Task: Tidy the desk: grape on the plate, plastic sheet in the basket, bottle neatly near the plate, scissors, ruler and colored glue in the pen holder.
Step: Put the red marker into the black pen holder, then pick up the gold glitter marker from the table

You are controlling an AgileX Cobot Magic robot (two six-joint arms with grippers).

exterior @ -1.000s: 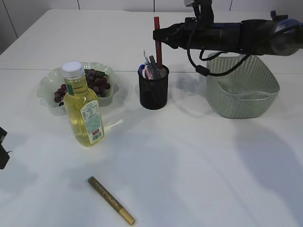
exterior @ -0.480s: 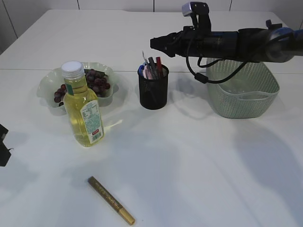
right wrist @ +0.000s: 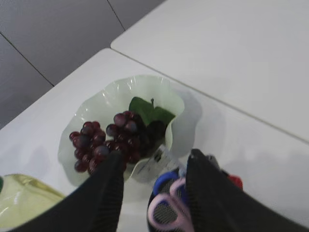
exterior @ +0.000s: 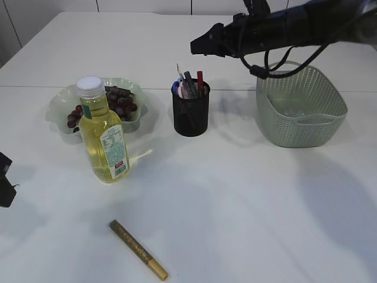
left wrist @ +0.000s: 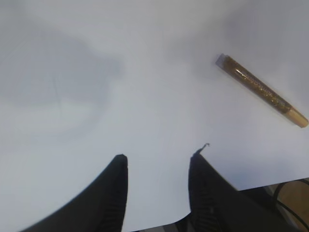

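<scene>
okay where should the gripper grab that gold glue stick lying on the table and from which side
Grip the glue stick at mid-length, coming straight down from above with the jaws across its narrow width. It lies flat and diagonal on the bare table, clear of the bottle, so the wrist should probably turn to match. The left gripper is nearest.

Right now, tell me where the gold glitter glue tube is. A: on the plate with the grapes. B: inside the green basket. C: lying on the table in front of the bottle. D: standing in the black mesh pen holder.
C: the gold glitter glue tube lies flat on the white table, nearer the camera than the bottle, well apart from the pen holder, basket and plate.
</scene>
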